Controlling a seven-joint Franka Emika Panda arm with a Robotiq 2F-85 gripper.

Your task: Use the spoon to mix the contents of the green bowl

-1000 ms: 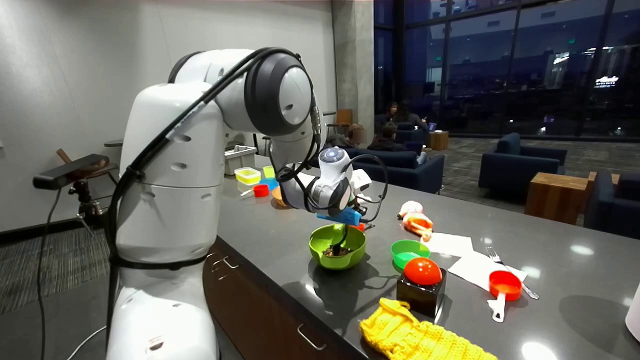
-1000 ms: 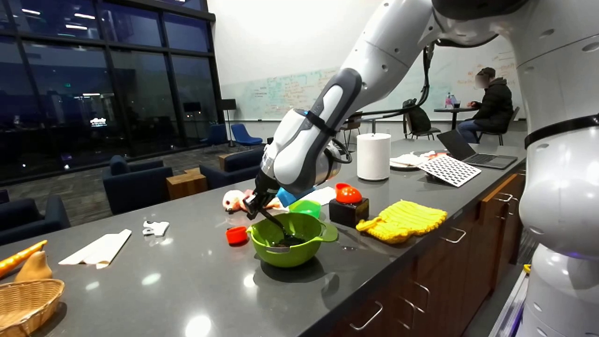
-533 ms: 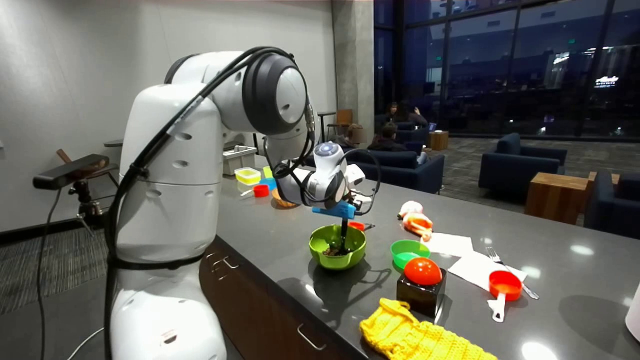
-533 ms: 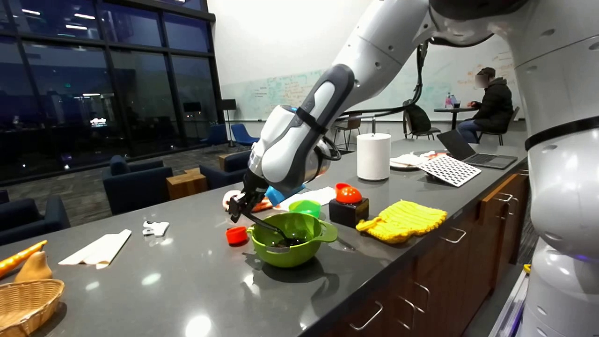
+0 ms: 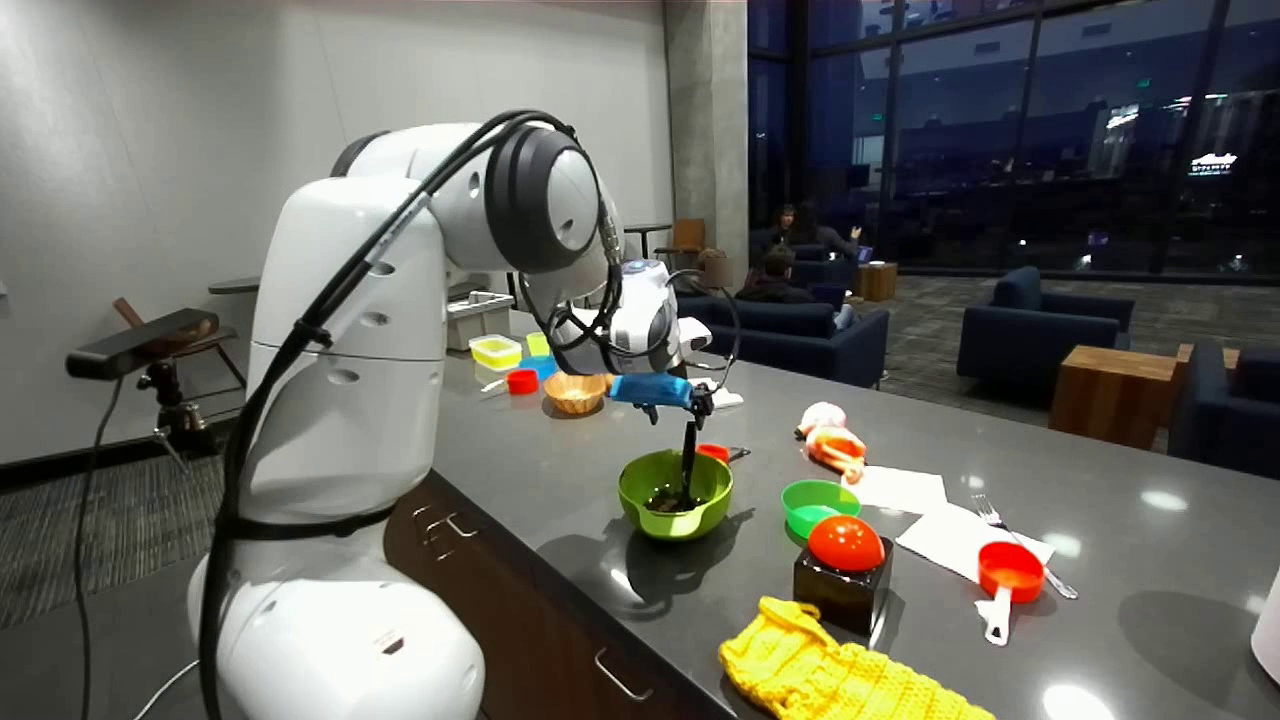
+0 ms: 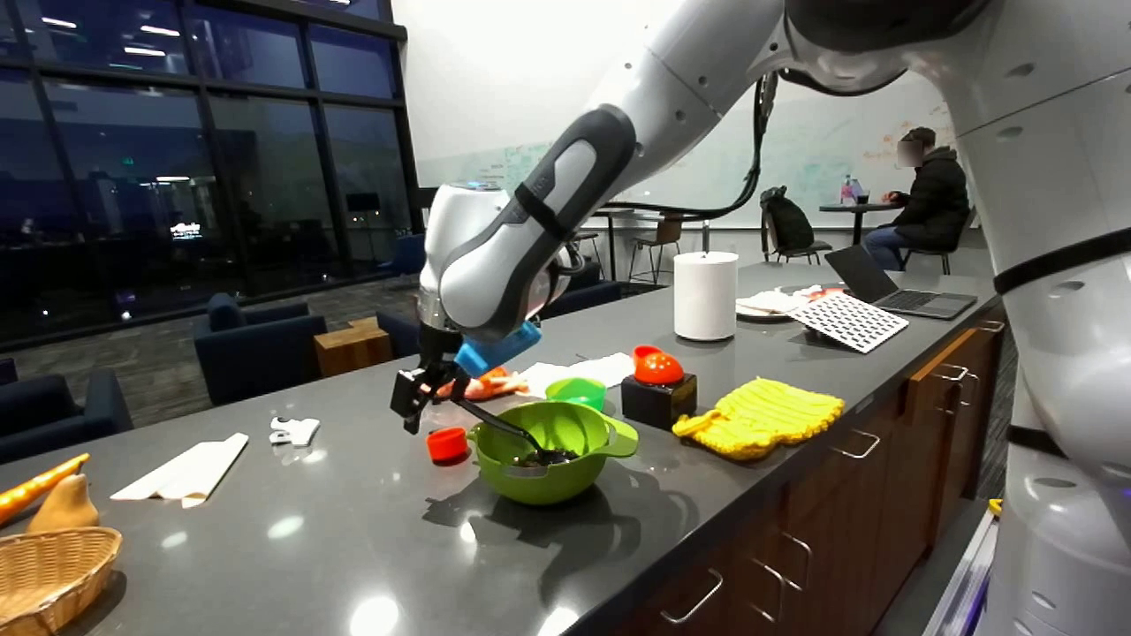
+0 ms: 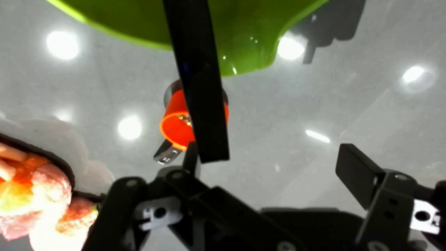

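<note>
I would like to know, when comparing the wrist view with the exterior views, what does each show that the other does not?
Only the wrist view shows the small golden-brown bits inside the orange-red measuring cup.

Only the exterior views show the dark bits inside the green bowl, the yellow knitted cloth and the black box.

Both share the green bowl, the black spoon, the orange-red measuring cup and the open claw.
</note>
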